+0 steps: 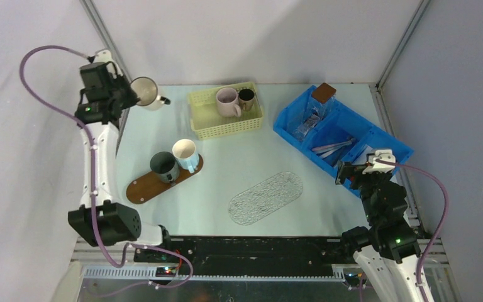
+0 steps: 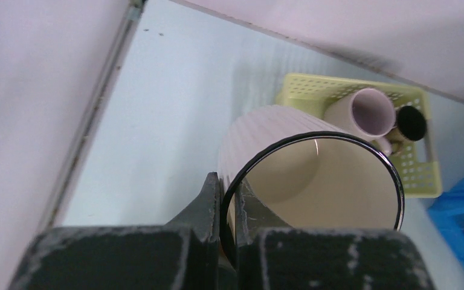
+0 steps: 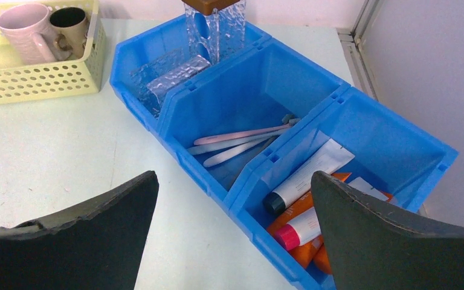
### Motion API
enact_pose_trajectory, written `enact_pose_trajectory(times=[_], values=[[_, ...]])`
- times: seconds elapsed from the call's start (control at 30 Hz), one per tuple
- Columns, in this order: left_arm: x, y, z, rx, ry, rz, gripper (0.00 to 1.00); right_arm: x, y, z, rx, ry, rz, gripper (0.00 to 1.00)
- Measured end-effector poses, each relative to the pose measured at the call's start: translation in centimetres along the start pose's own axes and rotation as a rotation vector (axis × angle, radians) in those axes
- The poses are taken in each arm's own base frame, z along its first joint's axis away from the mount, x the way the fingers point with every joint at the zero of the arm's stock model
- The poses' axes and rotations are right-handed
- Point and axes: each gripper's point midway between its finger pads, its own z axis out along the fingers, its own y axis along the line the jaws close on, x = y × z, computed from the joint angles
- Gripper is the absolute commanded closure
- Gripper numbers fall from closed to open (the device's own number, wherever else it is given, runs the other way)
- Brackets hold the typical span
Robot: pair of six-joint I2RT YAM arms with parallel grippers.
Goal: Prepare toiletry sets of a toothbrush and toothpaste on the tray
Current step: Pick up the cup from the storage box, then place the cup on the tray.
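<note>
Left gripper point(image 2: 229, 232) clamped on the rim of a cream ribbed mug point(image 2: 266, 136) at far left. Right gripper point(image 3: 232, 178), jaws wide apart and empty, above the blue bin point(image 3: 393, 139) at right. The bin's middle compartment holds 4 toothbrushes point(image 3: 241, 138); its nearest holds tubes point(image 3: 305, 181). Wooden tray point(image 1: 139, 187), near left, bears 2 mugs point(image 1: 175, 160).

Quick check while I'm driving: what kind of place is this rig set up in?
Likely a lab test booth, not a bathroom: plain white walls enclose the table, and toothbrushes and tubes lie sorted in a blue bin.
</note>
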Motion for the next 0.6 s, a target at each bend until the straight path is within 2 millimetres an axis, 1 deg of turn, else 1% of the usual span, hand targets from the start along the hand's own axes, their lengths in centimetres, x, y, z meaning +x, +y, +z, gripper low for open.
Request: enact_pose_trajectory(times=[0.07,0.13,0.23,0.33,0.43,0.53,0.6], values=[[-0.3,1.8,-1.3,-0.009,0.001,0.026,1.0,0.1,0.0,0.1,0.0,0.007,-0.002,0.0],[-0.1,3.4,-2.5,-0.014,0.007,0.054,1.0,0.3,0.1,0.2,-0.001,0.014,-0.004,0.0],[1.2,5.8,-4.1,-0.021,0.043,0.109,1.0,0.3,0.1,0.3,-0.005,0.018,-0.007,0.0],[3.5,7.9,-4.8,-0.015,0.067,0.141,1.0,0.3,0.2,0.3,-0.01,0.018,-0.007,0.0],[7.0,9.8,-5.2,-0.005,0.124,0.146,1.0,0.3,0.4,0.2,-0.02,0.018,-0.008,0.0],[10.0,11.2,-5.0,0.008,0.185,0.15,1.0,0.1,0.8,0.0,-0.039,0.004,-0.007,0.0],[11.0,11.7,-5.0,0.015,0.208,0.159,1.0,-0.3,1.0,-0.3,-0.054,-0.014,-0.004,0.0]])
